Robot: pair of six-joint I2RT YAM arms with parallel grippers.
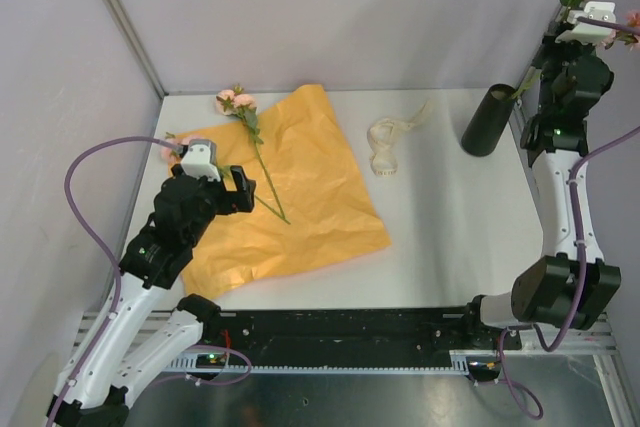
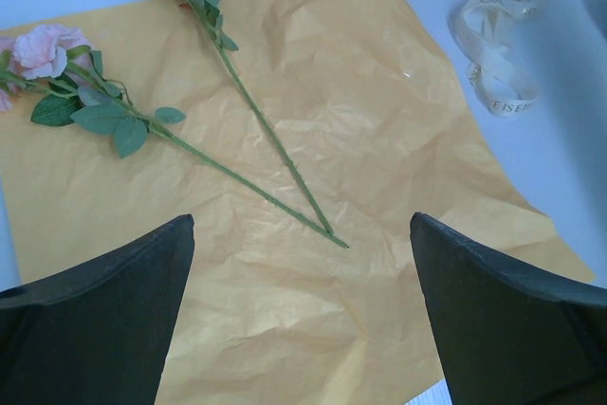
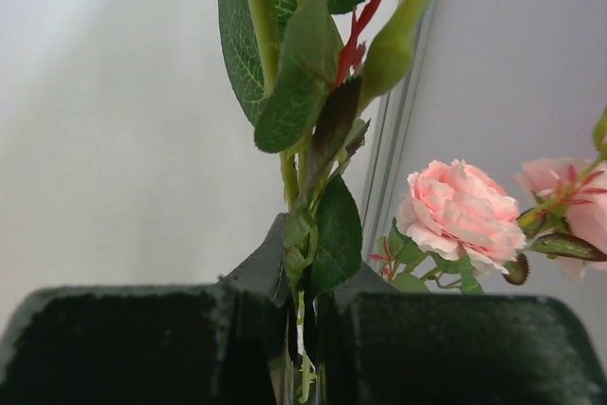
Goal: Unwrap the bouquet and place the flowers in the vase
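Pink flowers [image 3: 460, 211] are clamped by their stems in the closed right gripper [image 3: 302, 305], raised above the black vase [image 1: 488, 122]. One stem end is seen at the vase's mouth. Two more flowers [image 2: 100, 119] are seen lying on the orange paper [image 2: 379, 139] beneath the wide-open left gripper [image 2: 302, 234].

White bench [image 1: 450, 227] enclosed by pale grey walls [image 1: 330, 7]. A crumpled orange-yellow paper sheet [image 1: 320, 197] lies opened out left of centre. A loosely coiled cream ribbon [image 1: 385, 147] lies near its right edge, not touching. A black rail [image 1: 340, 332] runs along the bench's near edge.
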